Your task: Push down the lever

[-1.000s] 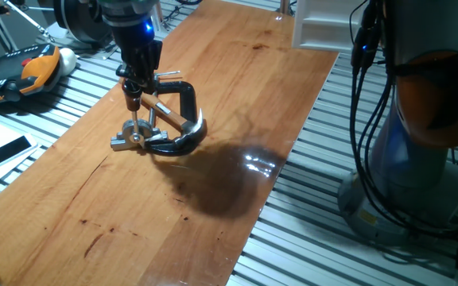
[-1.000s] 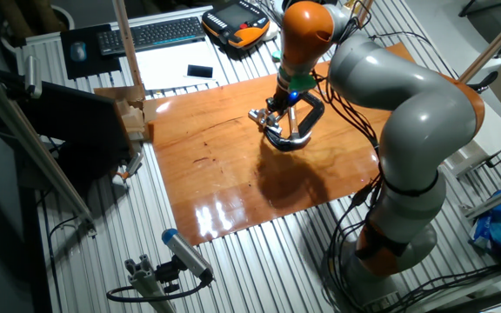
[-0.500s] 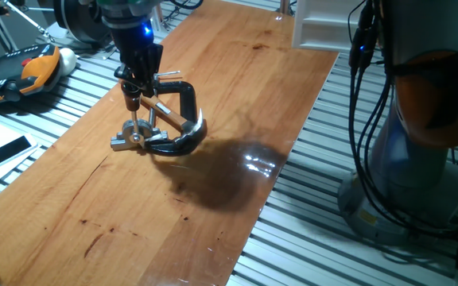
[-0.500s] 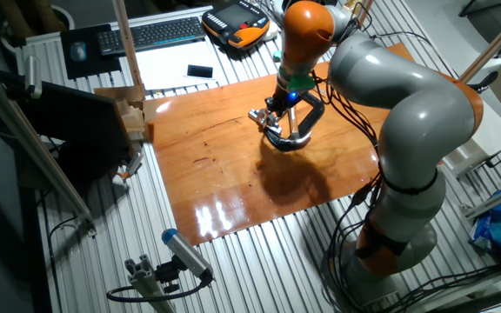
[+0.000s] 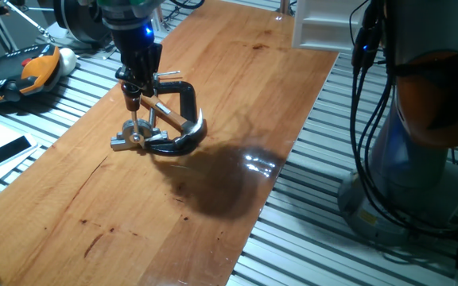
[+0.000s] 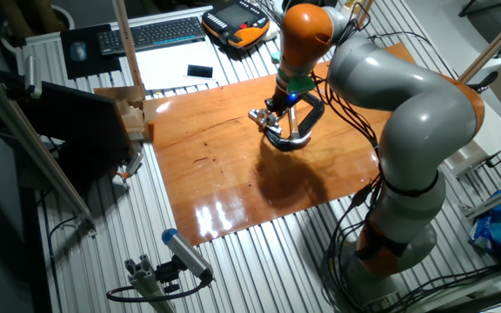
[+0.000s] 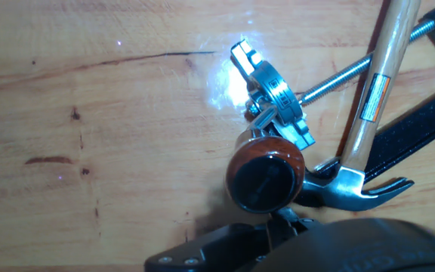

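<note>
The lever (image 5: 133,119) is a thin silver rod with a dark red-brown knob (image 5: 133,100), standing almost upright on a silver fitting (image 5: 130,141) on the wooden table. My gripper (image 5: 137,82) hangs right beside the knob, fingers together, its tip close to the knob with nothing held. In the other fixed view the gripper (image 6: 286,96) sits beside the lever (image 6: 269,116). The hand view looks straight down on the round knob (image 7: 265,176) and the fitting (image 7: 275,94); my gripper (image 7: 282,223) shows only as a dark shape at the bottom edge.
A black C-clamp (image 5: 183,97) with a thin screw bar (image 7: 337,80) lies right behind the lever. A hammer with a wooden handle (image 7: 376,83) and a steel head (image 7: 351,189) rests against it. A white box (image 5: 320,24) stands at the table's far end.
</note>
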{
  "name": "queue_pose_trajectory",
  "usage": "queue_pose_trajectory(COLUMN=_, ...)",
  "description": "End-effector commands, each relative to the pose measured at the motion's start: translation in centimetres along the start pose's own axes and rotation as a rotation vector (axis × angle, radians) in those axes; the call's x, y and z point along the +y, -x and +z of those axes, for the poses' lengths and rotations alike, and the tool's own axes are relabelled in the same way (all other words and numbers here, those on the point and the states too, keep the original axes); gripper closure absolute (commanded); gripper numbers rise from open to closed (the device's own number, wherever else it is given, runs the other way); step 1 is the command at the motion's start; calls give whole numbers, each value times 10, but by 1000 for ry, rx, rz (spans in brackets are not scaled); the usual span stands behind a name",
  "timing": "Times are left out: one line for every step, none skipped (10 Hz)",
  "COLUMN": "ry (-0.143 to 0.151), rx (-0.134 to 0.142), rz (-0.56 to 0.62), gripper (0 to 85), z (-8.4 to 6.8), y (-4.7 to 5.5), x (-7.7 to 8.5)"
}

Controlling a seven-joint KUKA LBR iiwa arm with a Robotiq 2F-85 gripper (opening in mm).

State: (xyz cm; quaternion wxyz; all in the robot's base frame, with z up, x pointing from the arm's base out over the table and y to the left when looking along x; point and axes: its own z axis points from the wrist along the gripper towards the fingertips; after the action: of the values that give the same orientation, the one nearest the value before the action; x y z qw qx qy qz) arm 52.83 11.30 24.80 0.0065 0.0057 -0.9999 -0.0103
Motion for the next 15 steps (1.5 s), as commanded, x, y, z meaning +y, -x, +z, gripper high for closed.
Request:
queue_pose_trajectory(ry=-4, rx=2, rz=0, gripper=850, z=0, y=0, x=0)
queue_pose_trajectory(ry=-7, rx=2, rz=0, gripper=850, z=0, y=0, x=0)
queue_pose_trajectory(ry=-10, rx=2, rz=-3, gripper=850, z=0, y=-1, x=1)
queue_pose_trajectory(ry=-16, rx=-3, rz=-5, gripper=850, z=0, y=-1, x=1)
queue_pose_trajectory(ry=-18, rx=-7, rz=-6, gripper=850, z=1, y=0, x=1)
queue_pose_trajectory(ry=-22, rx=-7, rz=-8, gripper=850, z=0, y=-1, x=1)
queue_pose_trajectory(ry=-24, rx=-4, rz=-7, gripper=850, z=0, y=-2, x=2)
queue_pose_trajectory(ry=-24, rx=-4, rz=-4, gripper=850, z=1, y=-2, x=3)
queue_pose_trajectory(ry=-25, rx=-4, rz=-6, gripper=850, z=1, y=-2, x=3)
queue_pose_trajectory(ry=-27, rx=-4, rz=-9, gripper=850, z=1, y=-2, x=3)
queue_pose_trajectory(ry=-28, rx=-2, rz=-20, gripper=850, z=1, y=-2, x=3)
queue_pose_trajectory(ry=-47, rx=1, rz=-32, gripper=850, z=1, y=-2, x=3)
queue_pose_trajectory(ry=-56, rx=1, rz=-51, gripper=850, z=1, y=-2, x=3)
queue_pose_trajectory(ry=-59, rx=-9, rz=-84, gripper=850, z=1, y=-2, x=3)
queue_pose_trajectory(ry=-60, rx=14, rz=-122, gripper=850, z=1, y=-2, x=3)
